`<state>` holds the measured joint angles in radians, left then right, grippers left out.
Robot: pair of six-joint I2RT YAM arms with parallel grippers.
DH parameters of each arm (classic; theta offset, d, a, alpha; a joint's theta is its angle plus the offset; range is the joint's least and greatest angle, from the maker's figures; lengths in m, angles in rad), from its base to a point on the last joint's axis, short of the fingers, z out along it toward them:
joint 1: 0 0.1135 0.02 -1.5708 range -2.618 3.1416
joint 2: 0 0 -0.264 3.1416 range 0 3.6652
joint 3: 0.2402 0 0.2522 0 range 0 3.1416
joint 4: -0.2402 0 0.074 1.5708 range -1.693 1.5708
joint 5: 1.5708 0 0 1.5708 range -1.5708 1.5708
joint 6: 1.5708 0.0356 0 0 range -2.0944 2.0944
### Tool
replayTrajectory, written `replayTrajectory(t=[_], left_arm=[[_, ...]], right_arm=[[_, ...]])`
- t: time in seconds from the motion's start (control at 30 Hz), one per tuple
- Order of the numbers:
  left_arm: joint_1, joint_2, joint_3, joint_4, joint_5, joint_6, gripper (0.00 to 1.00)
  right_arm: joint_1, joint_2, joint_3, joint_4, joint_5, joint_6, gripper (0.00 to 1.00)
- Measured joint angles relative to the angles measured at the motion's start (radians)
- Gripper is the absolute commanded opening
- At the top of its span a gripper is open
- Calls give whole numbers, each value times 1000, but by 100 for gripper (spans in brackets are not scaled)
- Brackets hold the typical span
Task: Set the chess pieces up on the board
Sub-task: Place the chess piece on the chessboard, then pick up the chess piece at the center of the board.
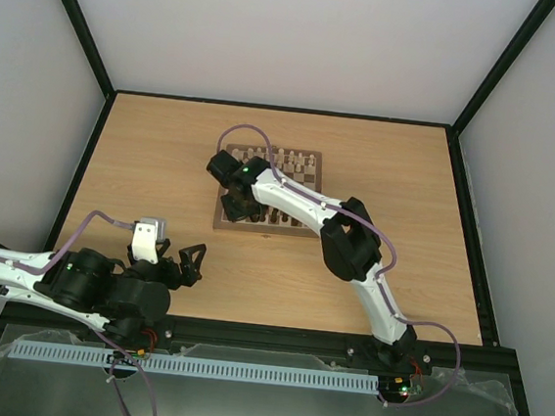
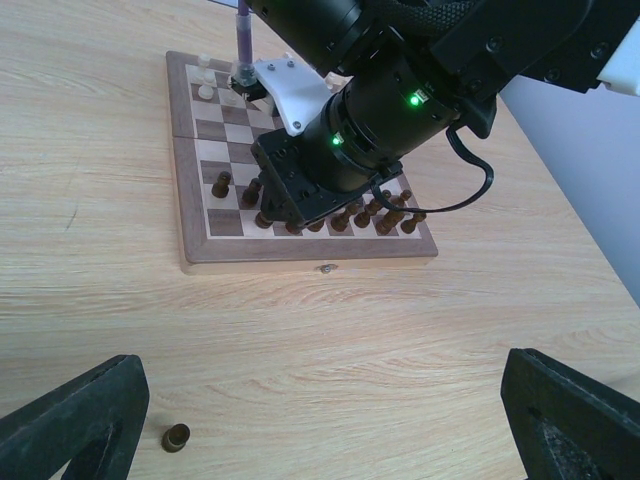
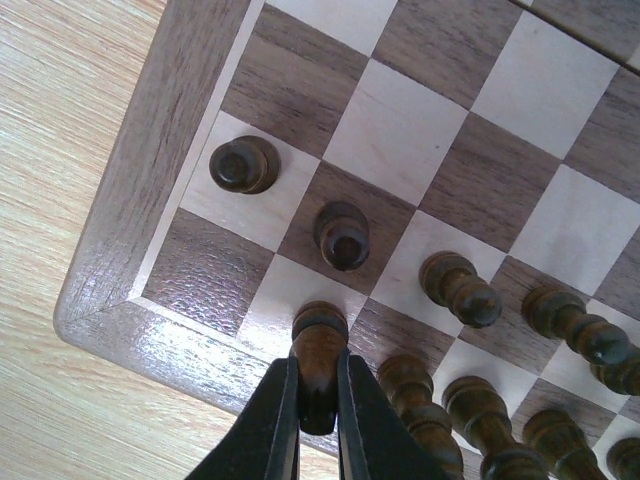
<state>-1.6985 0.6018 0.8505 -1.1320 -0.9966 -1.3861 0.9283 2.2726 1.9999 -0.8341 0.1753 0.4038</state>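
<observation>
1. My right tool (image 3: 318, 405) is pinched shut on one dark piece (image 3: 319, 345). Both fingers clamp its upper end, and only the piece's own width keeps them apart.
2. That piece sits over the cream square next to the dark corner square, in the row nearest the board's edge. I cannot tell whether its foot touches the wood.
3. The board (image 3: 140, 200) lies on the bench (image 1: 145, 156), toward the far middle. My right arm reaches across it to its near left corner.
4. The other dark pieces (image 3: 460, 290) on the board stand upright on the two nearest rows. One line runs along the second row, starting at the edge square. More pieces crowd the near row just to the right of the one I hold.
5. My left tool (image 1: 186, 263) is spread wide open with nothing in it. It hovers low over the near left part of the bench, well apart from the board. In its wrist view, its fingers (image 2: 70, 425) show only at the two bottom corners.
6. A lone dark piece (image 2: 176, 437) lies on the bare bench close to my left tool's left finger, off the board.
7. The cream-white chessmen (image 2: 205, 75) stand along the board's far side.
</observation>
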Motion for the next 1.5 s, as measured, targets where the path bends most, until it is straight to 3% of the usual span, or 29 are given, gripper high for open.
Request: replayTrajectory(t=[0.5,1.1,1.33,1.5], left_arm=[[0,0,0,0,-3,6,100],[0,4,0,-4,-3,0,100],[0,53,14,-14,-8,-11,99],[14,124,55,-44,-6,-37,99]], right_arm=[[-2,5,0,5,-19,-5,11],[-2,-16,-12,10,-41,-14,30],[0,-114,-38,18,-47,-15,42],[2,-313,-175,61,-23,-8,49]])
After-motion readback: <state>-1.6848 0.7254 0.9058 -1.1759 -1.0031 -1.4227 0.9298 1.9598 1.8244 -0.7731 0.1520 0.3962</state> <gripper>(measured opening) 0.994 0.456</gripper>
